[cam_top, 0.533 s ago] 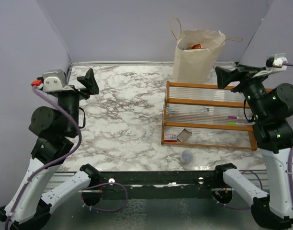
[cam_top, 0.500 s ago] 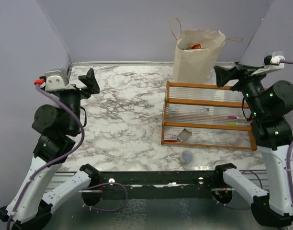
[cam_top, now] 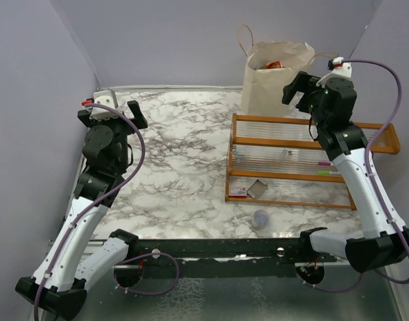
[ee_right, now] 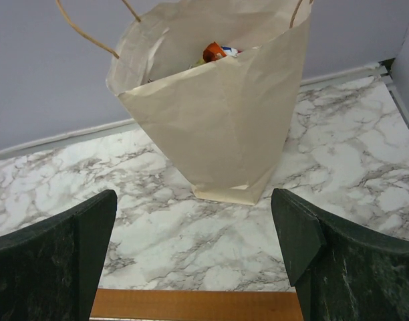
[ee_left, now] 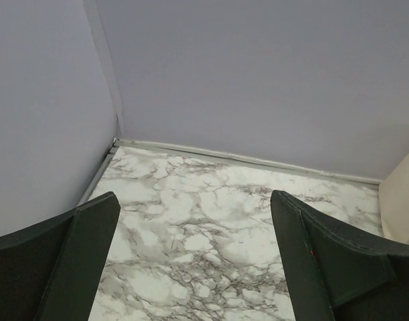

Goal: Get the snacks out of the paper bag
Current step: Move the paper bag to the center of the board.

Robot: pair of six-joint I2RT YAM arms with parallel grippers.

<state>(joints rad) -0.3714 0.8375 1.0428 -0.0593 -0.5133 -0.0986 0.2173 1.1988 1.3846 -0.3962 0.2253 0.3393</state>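
The beige paper bag (cam_top: 275,77) stands upright at the back of the marble table, its string handles sticking up. It also shows in the right wrist view (ee_right: 218,107). A red-orange snack packet (cam_top: 274,65) peeks out of its open top, also visible in the right wrist view (ee_right: 214,51); bits of other packets show beside it. My right gripper (cam_top: 297,88) is open and empty, just right of the bag and above the rack's far edge; in its own view (ee_right: 194,224) it faces the bag. My left gripper (cam_top: 132,115) is open and empty at the back left, and its own view (ee_left: 194,227) shows bare marble, walls and the bag's edge.
An orange wooden rack with clear ribbed panels (cam_top: 291,160) lies right of centre, holding a small red-and-white card with a grey box (cam_top: 250,190). A small grey round cap (cam_top: 260,218) lies near the front edge. Lilac walls close the back and sides.
Both arms have moved down. My right gripper moved left and toward the bag. My left gripper moved slightly toward the middle. Both stay open.
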